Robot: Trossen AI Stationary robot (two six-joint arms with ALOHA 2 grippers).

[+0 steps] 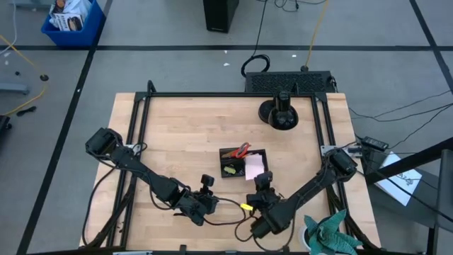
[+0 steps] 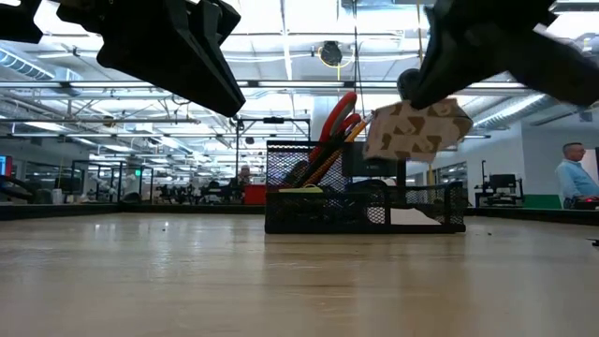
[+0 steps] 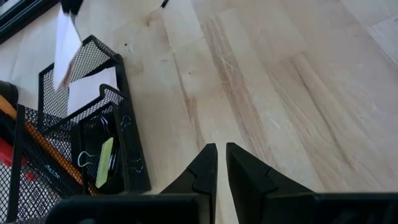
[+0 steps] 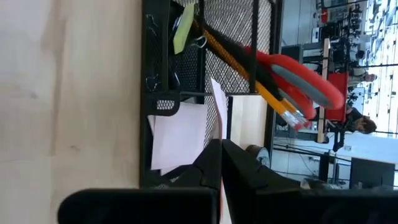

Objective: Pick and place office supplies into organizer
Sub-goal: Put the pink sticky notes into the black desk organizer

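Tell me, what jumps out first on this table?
Near the middle of the pale wooden table sits a small black mesh desk organizer, with red-handled scissors and orange pencils sticking out of its tall compartment. Right beside it, the right gripper is shut on a pale sheet of sticky-note paper, held up above the organizer. The left gripper waits nearby, holding nothing.

Light is bright and even, coming from rows of ceiling lamps (image 2: pixel 309 23) that glare white in the low view. Against them, the arms above the organizer (image 2: pixel 365 201) turn to dark, blurred silhouettes. The table (image 1: pixel 191 142) near the organizer carries only soft, faint shadows. In the right wrist view, the room beyond the organizer is washed out and hazy.
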